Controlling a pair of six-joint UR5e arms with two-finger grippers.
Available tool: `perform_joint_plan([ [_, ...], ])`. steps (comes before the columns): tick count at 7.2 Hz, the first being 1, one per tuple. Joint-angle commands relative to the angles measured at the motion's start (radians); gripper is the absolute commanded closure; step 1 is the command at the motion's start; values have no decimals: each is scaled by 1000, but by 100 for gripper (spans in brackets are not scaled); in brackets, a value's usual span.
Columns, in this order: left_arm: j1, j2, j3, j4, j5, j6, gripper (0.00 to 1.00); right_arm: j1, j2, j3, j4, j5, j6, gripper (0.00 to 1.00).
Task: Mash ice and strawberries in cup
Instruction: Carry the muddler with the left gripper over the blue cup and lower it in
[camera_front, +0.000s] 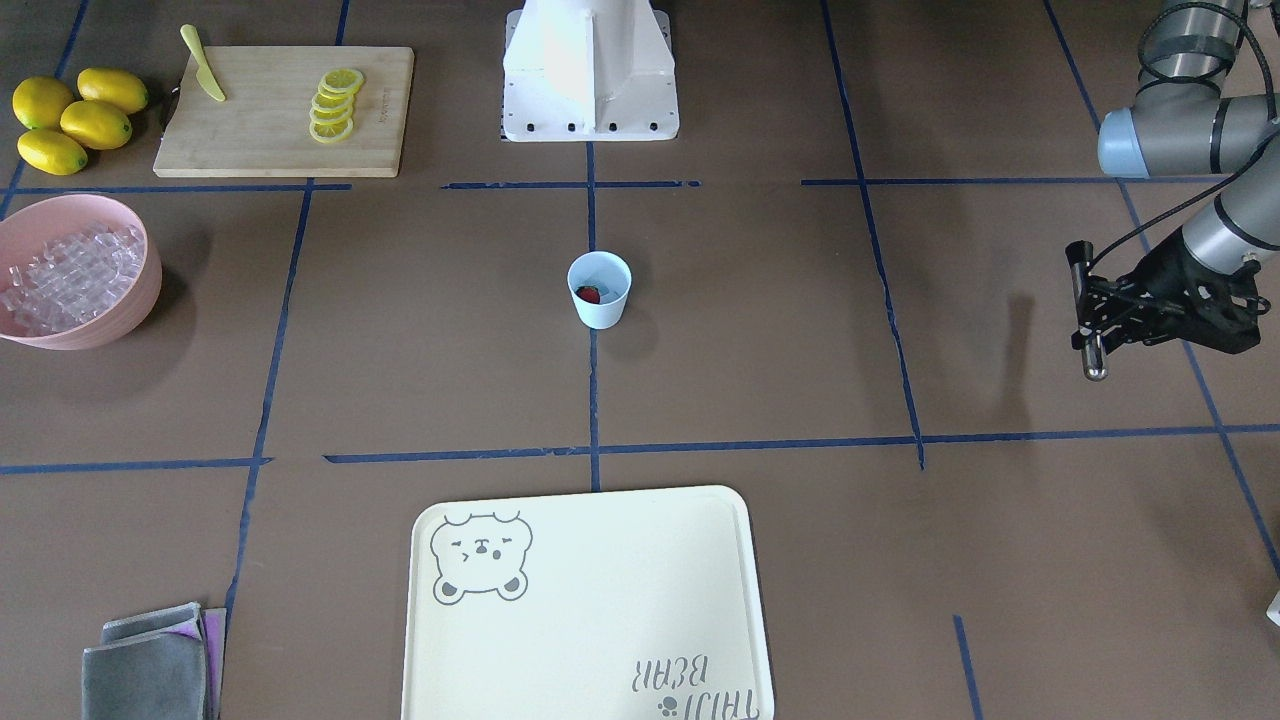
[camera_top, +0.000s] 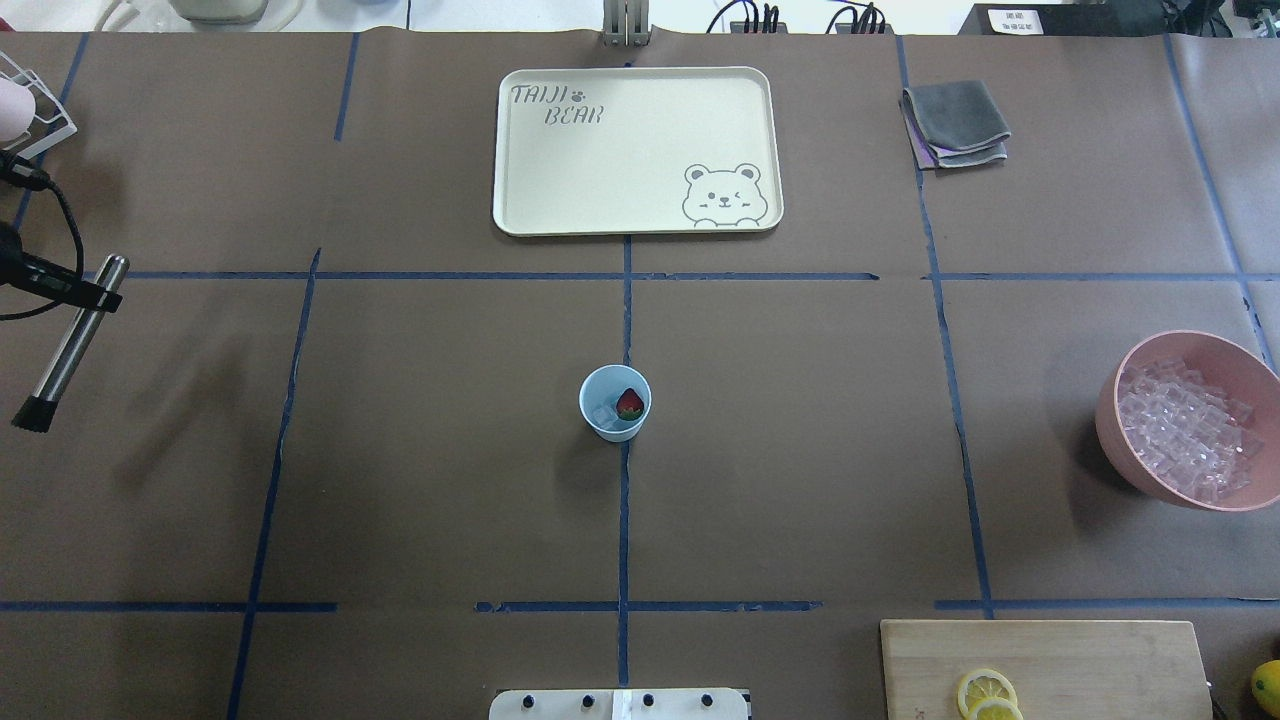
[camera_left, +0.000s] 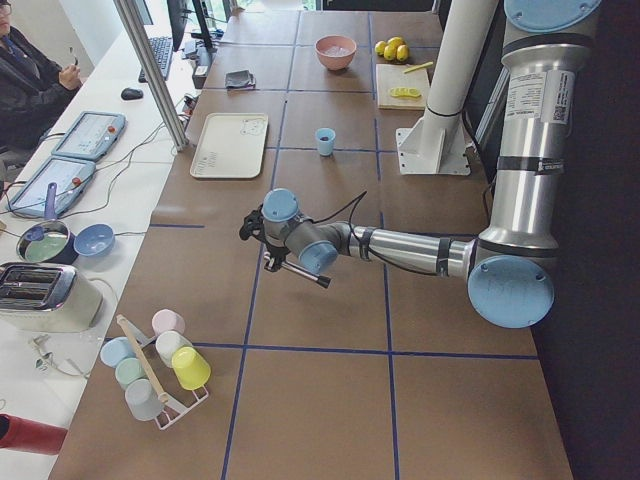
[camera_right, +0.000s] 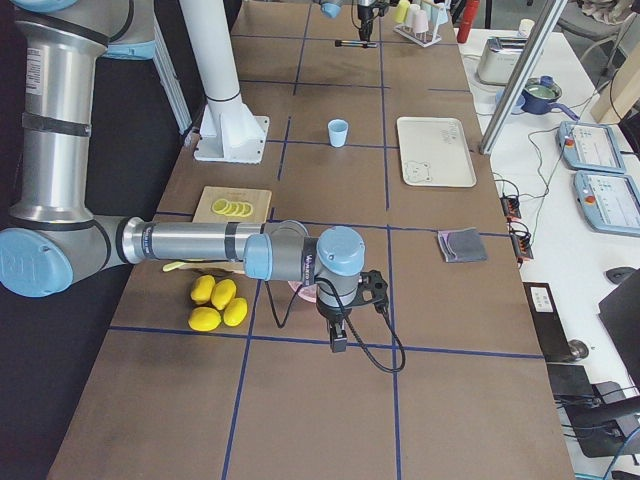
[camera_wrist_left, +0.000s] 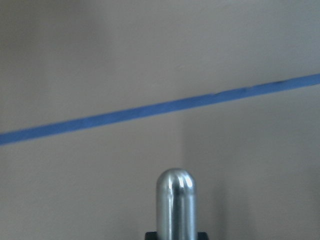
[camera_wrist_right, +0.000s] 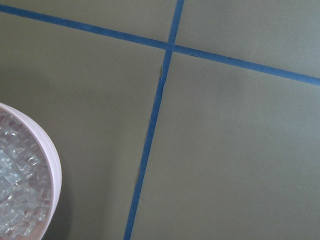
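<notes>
Even, soft light; faint shadows. The left wrist view is blurred, glare streaking the metal rod (camera_wrist_left: 175, 202).

Robot lab: tape-gridded table (camera_top: 450, 450), operator consoles (camera_left: 88, 135).

A blue cup (camera_right: 339, 132) is seen in the upper middle, a white tray (camera_right: 435, 151) just right of it. Lemon slices (camera_right: 232, 208) are laid on a board (camera_right: 255, 195) left of middle, four lemons (camera_right: 218, 303) below. The right gripper (camera_right: 340, 342) is held beside them. A thin stick (camera_right: 350, 43) is seen at the top.
</notes>
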Motion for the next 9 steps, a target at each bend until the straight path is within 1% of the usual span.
perform_joint_plan([
  [1, 4, -94, -57, -168, 0, 57, 100, 0, -2, -2, 0, 1, 0, 1],
  [2, 13, -166, -42, -261, 2, -41, 95, 0, -2, -2, -2, 1, 0, 1],
  [3, 54, -199, -24, -378, 6, -45, 100, 0, -2, -2, -2, 1, 2, 1],
  [4, 107, -266, 1, -503, 26, -51, 100, 0, -2, -2, 0, 1, 2, 1],
  [5, 117, -312, 4, -550, 26, -48, 100, 0, -2, -2, 0, 1, 2, 1],
  [6, 141, -359, 40, -690, 58, -36, 100, 0, -2, 0, 0, 3, 2, 1],
  [7, 201, -380, 91, -868, 134, -39, 100, 0, -1, 0, 0, 1, 2, 1],
  [9, 380, -407, 140, -1137, 366, -36, 100, 0, 1, 0, 0, 1, 2, 1],
])
